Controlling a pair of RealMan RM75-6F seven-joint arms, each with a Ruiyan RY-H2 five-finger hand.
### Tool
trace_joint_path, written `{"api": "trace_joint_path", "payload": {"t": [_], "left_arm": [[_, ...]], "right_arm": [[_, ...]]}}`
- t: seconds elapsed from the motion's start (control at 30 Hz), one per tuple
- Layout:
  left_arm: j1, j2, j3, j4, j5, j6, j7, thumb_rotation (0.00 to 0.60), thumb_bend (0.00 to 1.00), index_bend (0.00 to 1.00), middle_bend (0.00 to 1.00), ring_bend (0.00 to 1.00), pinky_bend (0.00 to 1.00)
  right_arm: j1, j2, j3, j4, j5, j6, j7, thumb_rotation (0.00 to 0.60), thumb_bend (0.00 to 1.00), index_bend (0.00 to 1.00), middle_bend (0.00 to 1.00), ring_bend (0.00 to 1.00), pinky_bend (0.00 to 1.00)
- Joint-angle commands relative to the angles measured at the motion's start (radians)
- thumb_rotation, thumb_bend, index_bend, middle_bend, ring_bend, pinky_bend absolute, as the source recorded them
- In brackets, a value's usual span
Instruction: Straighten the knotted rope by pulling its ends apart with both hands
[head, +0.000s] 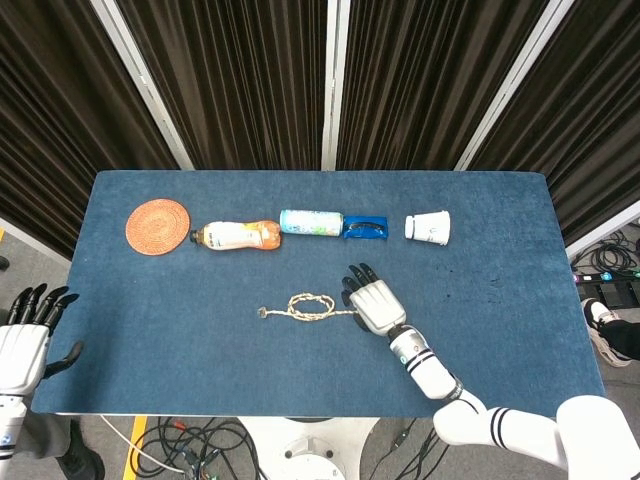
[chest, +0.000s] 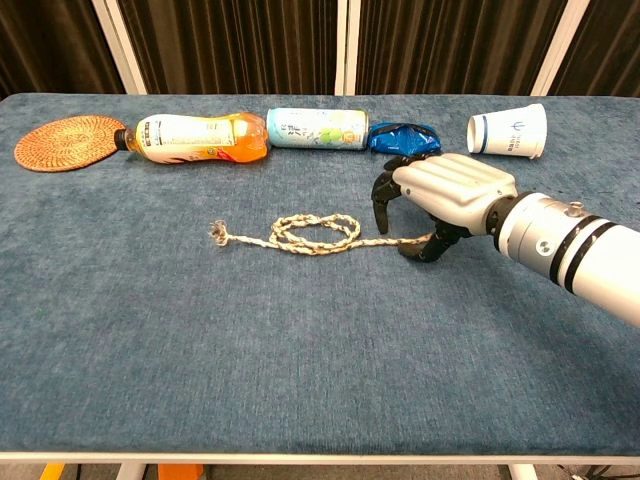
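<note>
Right hand (chest: 445, 200) arches over the rope's near end, fingers curled down around it, but whether they already pinch it I cannot tell. From there the rope (chest: 310, 234) runs leftward along the table (chest: 300, 380), knot mid-length, frayed far end toward the left hand (head: 25, 340), which hangs open off the table edge, well apart.

Blue tabletop (head: 150, 320). Along the far side lie a woven coaster (head: 158, 227), orange drink bottle (head: 236, 235), can (head: 311, 222), blue packet (head: 365, 228) and paper cup (head: 428, 227), all on their sides save the coaster. Knotted rope (head: 310, 307) lies mid-table.
</note>
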Motion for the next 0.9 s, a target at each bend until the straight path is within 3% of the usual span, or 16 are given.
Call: {"api": "trace_joint_path", "payload": {"t": [0.03, 0.57, 0.9], "left_arm": [[0.000, 0.000, 0.000, 0.000, 0.002, 0.001, -0.001, 0.600, 0.25, 0.17, 0.11, 0.00, 0.00], [-0.025, 0.003, 0.001, 0.011, 0.026, -0.020, -0.013, 0.600, 0.25, 0.17, 0.11, 0.00, 0.00], [-0.248, -0.010, -0.031, -0.040, 0.160, -0.210, -0.120, 0.600, 0.23, 0.22, 0.13, 0.00, 0.00]], "right_arm": [[-0.001, -0.009, -0.005, 0.013, -0.007, 0.006, 0.010, 0.600, 0.32, 0.44, 0.19, 0.00, 0.00], [-0.022, -0.046, -0.016, 0.069, -0.046, 0.064, 0.063, 0.600, 0.42, 0.61, 0.24, 0.00, 0.00], [-0.053, 0.065, 0.026, -0.084, -0.007, 0.125, -0.015, 0.600, 0.45, 0.63, 0.24, 0.00, 0.00]]}}
